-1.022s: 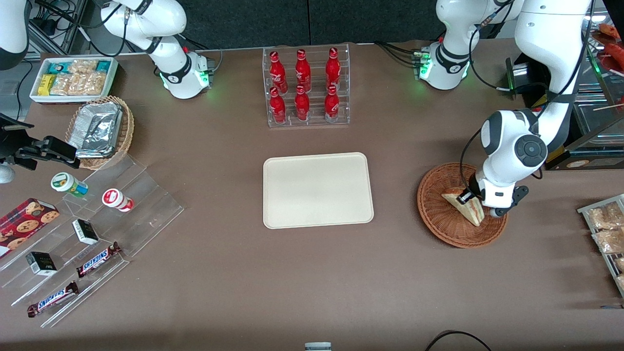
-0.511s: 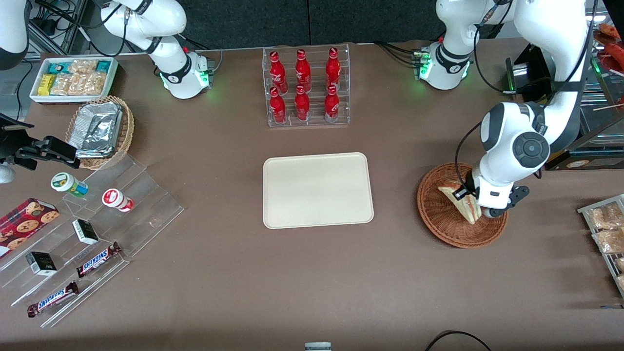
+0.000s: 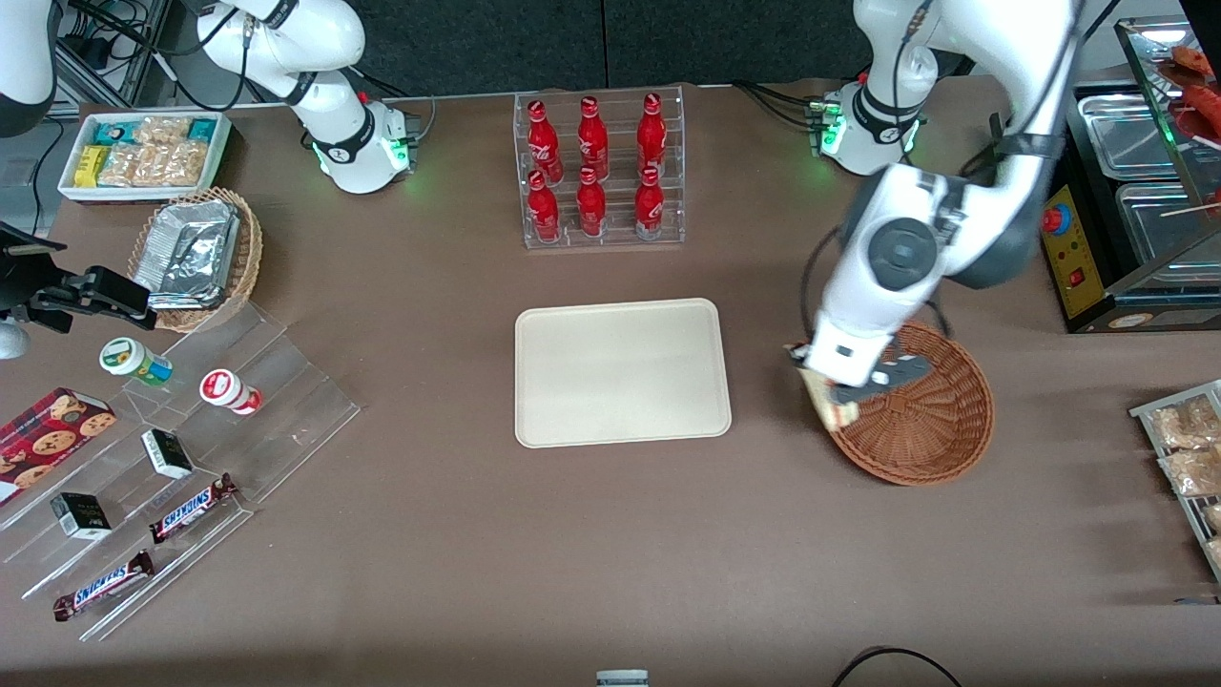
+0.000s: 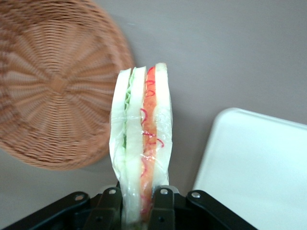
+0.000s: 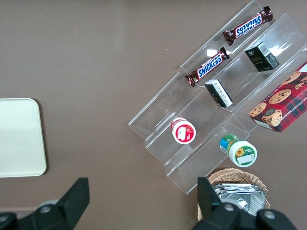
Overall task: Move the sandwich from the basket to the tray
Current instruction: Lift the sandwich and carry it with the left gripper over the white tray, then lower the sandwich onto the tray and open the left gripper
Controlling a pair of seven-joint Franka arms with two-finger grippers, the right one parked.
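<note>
Wrist view: gripper (image 4: 139, 203) clamps sandwich (image 4: 141, 143).

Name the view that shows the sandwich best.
The left wrist view: the sandwich stands close up, layers plain, clamped in the gripper. The front view shows only a blurred edge under the arm at the basket rim. The right wrist view lacks it.
</note>
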